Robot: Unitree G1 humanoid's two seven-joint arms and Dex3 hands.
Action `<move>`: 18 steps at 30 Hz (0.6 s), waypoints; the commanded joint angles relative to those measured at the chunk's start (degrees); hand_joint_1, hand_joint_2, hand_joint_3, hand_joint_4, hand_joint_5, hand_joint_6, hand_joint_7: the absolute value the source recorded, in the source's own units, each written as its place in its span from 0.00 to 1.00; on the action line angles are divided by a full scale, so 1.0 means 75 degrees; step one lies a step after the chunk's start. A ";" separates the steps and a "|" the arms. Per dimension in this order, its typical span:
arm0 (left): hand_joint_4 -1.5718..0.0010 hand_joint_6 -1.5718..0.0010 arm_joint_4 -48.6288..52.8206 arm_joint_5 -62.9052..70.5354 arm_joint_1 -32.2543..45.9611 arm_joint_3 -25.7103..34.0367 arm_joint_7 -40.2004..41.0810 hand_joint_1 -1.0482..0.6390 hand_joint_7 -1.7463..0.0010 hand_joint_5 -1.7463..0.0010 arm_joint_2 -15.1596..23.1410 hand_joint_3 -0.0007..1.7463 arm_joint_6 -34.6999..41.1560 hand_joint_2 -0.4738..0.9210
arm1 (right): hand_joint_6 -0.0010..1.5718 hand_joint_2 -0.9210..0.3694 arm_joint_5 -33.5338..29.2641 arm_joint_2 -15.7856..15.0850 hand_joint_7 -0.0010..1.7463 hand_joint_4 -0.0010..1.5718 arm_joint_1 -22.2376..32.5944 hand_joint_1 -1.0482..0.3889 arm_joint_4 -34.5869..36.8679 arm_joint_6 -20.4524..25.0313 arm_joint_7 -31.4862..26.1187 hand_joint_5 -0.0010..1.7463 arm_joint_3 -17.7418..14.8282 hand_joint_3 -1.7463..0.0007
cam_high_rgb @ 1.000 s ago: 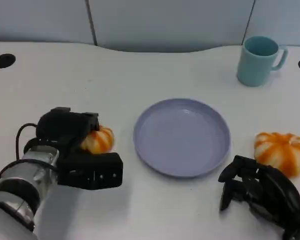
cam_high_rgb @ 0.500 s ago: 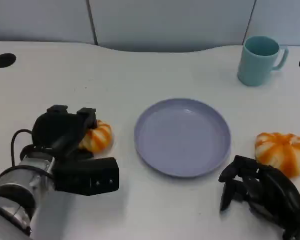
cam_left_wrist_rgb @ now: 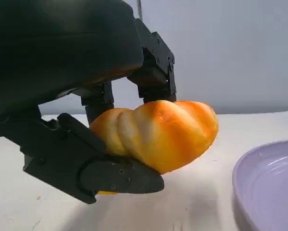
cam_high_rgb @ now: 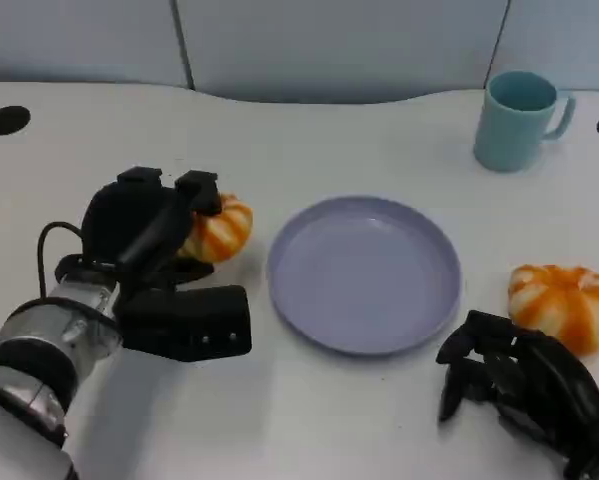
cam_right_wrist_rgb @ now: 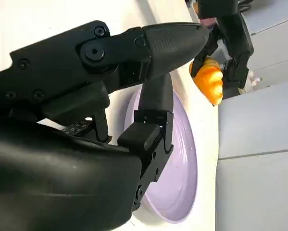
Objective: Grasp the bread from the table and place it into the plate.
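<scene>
Bread [cam_high_rgb: 219,228] pinched in left hand [cam_high_rgb: 149,240], lifted clear of table [cam_high_rgb: 279,130] in the left wrist view, just left of plate [cam_high_rgb: 364,272]. Fingers [cam_left_wrist_rgb: 153,72] pressing from above, thumb [cam_left_wrist_rgb: 110,175] cupping from below, clamped across the loaf's middle. Likely light and soft: ridged, glossy crust, probably squashable under a hard squeeze and a little slippery on the glaze. Best held as now, across the broad middle with support underneath, not by the tapering ends. Looks a secure enough hold for the short carry to the plate, judged from how far the loaf sits between the fingers.

Right hand [cam_high_rgb: 524,385] low by the near edge, fingers curled in on nothing, resting near a 2nd bread [cam_high_rgb: 564,303] but apart from it. Teal mug [cam_high_rgb: 519,120] standing well behind plate.
</scene>
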 commanded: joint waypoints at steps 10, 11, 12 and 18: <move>0.44 0.56 -0.0233 -0.0398 -0.0500 0.0226 -0.0688 0.48 0.00 0.00 -0.0463 0.51 -0.1367 0.81 | 0.43 0.00 0.0090 0.0000 0.67 0.41 0.0263 0.39 -0.0124 0.0218 0.0009 0.90 -0.0013 0.86; 0.44 0.55 -0.0235 -0.0392 -0.0519 0.0225 -0.0689 0.47 0.00 0.00 -0.0481 0.51 -0.1417 0.82 | 0.43 0.00 0.0132 0.0012 0.67 0.41 0.0258 0.39 -0.0118 0.0236 0.0058 0.90 -0.0025 0.86; 0.44 0.55 -0.0243 -0.0402 -0.0546 0.0233 -0.0742 0.47 0.00 0.00 -0.0513 0.51 -0.1455 0.83 | 0.43 0.00 0.0062 0.0000 0.67 0.41 0.0260 0.40 -0.0116 0.0186 0.0000 0.91 0.0006 0.86; 0.43 0.54 -0.0330 -0.0368 -0.0671 0.0155 -0.0974 0.46 0.00 0.00 -0.0699 0.52 -0.1666 0.83 | 0.44 0.00 0.0002 0.0029 0.69 0.42 0.0292 0.37 -0.0162 0.0162 -0.0111 0.91 0.0058 0.86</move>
